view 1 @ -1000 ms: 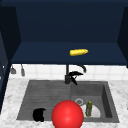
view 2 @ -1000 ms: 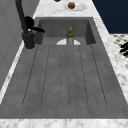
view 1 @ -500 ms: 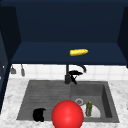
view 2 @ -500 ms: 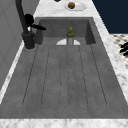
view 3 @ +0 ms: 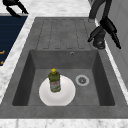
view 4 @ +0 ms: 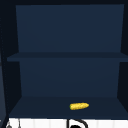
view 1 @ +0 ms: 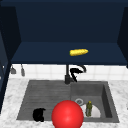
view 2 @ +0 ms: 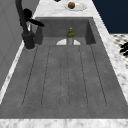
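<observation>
**Right hand at the faucet, bottle standing on the plate**

Front view: the right hand point(view 1: 76, 72) is at the faucet point(view 1: 67, 75), fingers spread and relaxed. The left hand point(view 1: 38, 115) hangs over the sink's point(view 1: 37, 92) front left edge; its fingers cannot be made out. A red ball point(view 1: 67, 114) blocks the front middle.

Left side view: the green bottle point(view 2: 70, 36) stands upright on the white plate point(view 2: 61, 42) in the basin, well apart from the hand by the faucet. The ribbed drainboard point(view 2: 65, 75) lies bare.

Right side view: the bottle's label cannot be read. The drain point(view 3: 82, 80) sits just beside the plate.

Upper view: a corn cob point(view 4: 79, 106) lies on the cabinet's bottom shelf point(view 4: 37, 107).
</observation>
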### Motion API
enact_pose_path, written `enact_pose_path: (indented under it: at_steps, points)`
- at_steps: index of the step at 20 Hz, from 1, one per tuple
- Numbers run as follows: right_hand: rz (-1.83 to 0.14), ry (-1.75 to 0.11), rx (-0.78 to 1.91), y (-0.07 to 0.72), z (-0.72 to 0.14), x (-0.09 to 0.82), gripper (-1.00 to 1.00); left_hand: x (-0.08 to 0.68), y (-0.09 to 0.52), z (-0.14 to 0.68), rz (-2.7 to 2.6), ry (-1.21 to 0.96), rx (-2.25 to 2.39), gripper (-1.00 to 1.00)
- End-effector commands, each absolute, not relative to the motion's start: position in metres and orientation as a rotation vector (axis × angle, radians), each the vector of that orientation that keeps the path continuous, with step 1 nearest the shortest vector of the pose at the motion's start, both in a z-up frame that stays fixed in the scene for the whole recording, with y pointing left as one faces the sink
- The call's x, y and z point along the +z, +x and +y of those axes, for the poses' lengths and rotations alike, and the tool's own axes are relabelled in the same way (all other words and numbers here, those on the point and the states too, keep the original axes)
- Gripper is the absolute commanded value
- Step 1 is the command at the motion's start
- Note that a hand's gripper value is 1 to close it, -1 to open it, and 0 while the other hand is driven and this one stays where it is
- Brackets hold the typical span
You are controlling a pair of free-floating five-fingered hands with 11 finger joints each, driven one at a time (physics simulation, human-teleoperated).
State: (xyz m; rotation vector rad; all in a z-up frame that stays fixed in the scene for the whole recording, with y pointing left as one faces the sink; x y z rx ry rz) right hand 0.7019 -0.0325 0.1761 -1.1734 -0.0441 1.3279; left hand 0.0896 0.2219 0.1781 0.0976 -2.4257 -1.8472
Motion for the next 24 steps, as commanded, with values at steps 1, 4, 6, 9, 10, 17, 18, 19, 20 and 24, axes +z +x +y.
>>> enact_pose_path:
  at_steps: [1,4,6,9,10,17,18,19,20,24]
  points:
    - [-0.158,-1.073,1.354,0.702,-0.032,0.174,-1.00,0.178,0.090,0.222,-2.426,0.098,-1.847,0.00]
    - [-0.182,-1.053,1.371,0.701,-0.034,0.169,-1.00,0.178,0.090,0.222,-2.426,0.098,-1.847,0.00]
    - [-0.204,-1.037,1.388,0.700,-0.036,0.164,-1.00,0.178,0.090,0.222,-2.426,0.098,-1.847,0.00]
    - [-0.235,-1.009,1.408,0.699,-0.038,0.158,-1.00,0.178,0.090,0.222,-2.426,0.098,-1.847,0.00]
    - [-0.247,-0.998,1.415,0.698,-0.039,0.156,-1.00,0.178,0.090,0.222,-2.426,0.098,-1.847,0.00]
    - [-0.329,-0.905,1.453,0.694,-0.043,0.145,-1.00,0.178,0.090,0.222,-2.426,0.098,-1.847,0.00]
    - [-0.339,-0.890,1.452,0.698,-0.043,0.146,-1.00,0.178,0.090,0.222,-2.426,0.098,-1.847,0.00]
    - [-0.335,-0.871,1.450,0.705,-0.044,0.144,1.00,0.178,0.090,0.222,-2.426,0.098,-1.847,0.00]
    - [-0.337,-0.871,1.473,0.707,-0.044,0.141,1.00,0.178,0.090,0.222,-2.426,0.098,-1.847,0.00]
    - [-0.338,-0.863,1.495,0.712,-0.045,0.136,1.00,0.178,0.090,0.222,-2.426,0.098,-1.847,0.00]
